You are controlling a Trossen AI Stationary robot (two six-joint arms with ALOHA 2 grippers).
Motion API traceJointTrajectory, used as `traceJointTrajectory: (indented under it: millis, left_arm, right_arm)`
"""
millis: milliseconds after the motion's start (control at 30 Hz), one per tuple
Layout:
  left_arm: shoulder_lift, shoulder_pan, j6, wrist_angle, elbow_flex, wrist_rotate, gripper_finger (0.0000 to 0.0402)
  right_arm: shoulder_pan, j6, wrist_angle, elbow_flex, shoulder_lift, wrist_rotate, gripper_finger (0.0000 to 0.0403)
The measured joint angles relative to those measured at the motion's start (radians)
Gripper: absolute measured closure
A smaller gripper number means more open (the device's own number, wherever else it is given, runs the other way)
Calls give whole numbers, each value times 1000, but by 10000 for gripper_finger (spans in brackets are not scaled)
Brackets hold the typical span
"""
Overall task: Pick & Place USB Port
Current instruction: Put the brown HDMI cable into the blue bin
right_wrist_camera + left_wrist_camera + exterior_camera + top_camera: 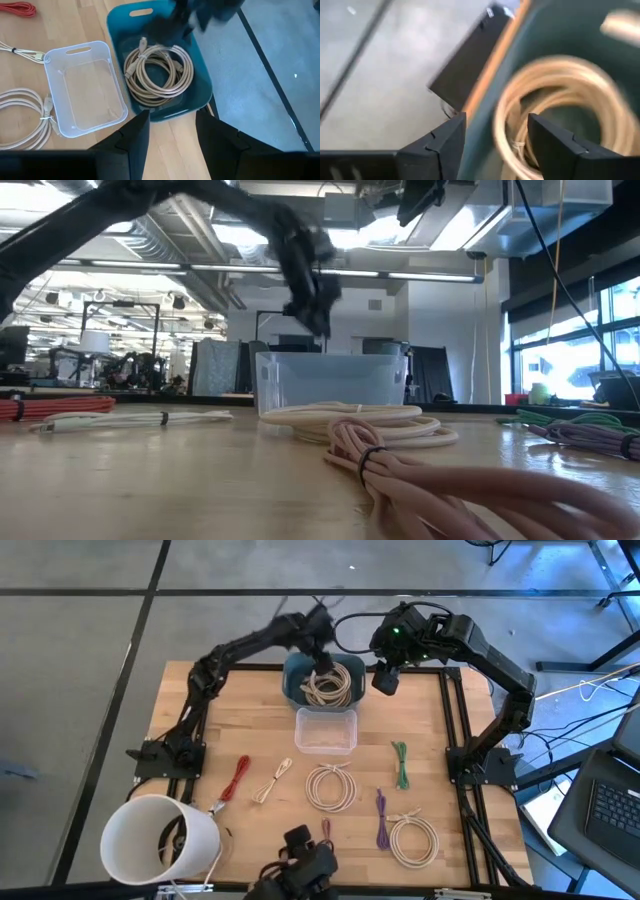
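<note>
Left gripper hangs over the teal bin, fingers spread, holding nothing. The beige coiled cable lies inside that bin. Just right of the bin, the right gripper hovers, fingers apart and empty. The clear tub sits beside the bin.

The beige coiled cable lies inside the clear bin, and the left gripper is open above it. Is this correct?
Not quite: the beige coiled cable lies inside the teal bin, as the right wrist view shows. The clear bin beside it holds nothing. The left gripper is indeed open above it.
</note>
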Motion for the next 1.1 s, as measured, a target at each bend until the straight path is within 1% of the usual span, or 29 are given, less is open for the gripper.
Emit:
traceJointTrajectory:
  millis: [133, 200, 233, 333, 400, 467, 533, 567, 600, 700, 733, 800, 900, 1000, 1100]
  left_arm:
    - [-63, -13, -12, -92, 133, 4, 195]
    - [-107, -30, -25, -128, 187, 18, 197]
    - [-138, -38, -36, -151, 205, 42, 199]
    - [-234, -74, -68, -202, 224, 142, 202]
    - [-293, -107, -93, -263, 224, 199, 204]
    - [-345, -148, -117, -325, 224, 225, 206]
    - [-393, -193, -131, -407, 223, 225, 208]
    - [-418, -222, -141, -438, 223, 213, 208]
    - [-439, -247, -148, -472, 223, 194, 208]
    - [-490, -329, -188, -551, 222, 88, 206]
    - [-506, -354, -203, -573, 222, 53, 206]
    - [-537, -399, -236, -596, 221, -4, 206]
    - [-575, -459, -257, -604, 222, -79, 210]
    - [-604, -505, -259, -604, 222, -147, 215]
    - [-627, -541, -272, -616, 222, -205, 221]
  right_arm:
    - [0, 0, -20, 0, 0, 0, 240]
    - [0, 0, -35, 0, 0, 0, 240]
    - [0, 0, -45, 0, 0, 0, 240]
    - [-1, 0, -79, 0, 0, 0, 240]
    - [-1, 1, -114, 0, 0, 0, 240]
    - [-1, 15, -176, 0, 0, 0, 240]
    - [-1, 44, -213, -2, -1, -1, 240]
    - [2, 62, -194, -18, -13, -18, 240]
    - [5, 82, -192, -42, -31, -63, 240]
    - [33, 130, -197, -115, -99, -239, 240]
    - [48, 159, -209, -150, -123, -271, 240]
    - [83, 242, -193, -236, -180, -287, 240]
    - [144, 388, -143, -391, -292, -275, 240]
    - [224, 570, -13, -580, -404, -274, 240]
    - [310, 751, 166, -771, -510, -273, 240]
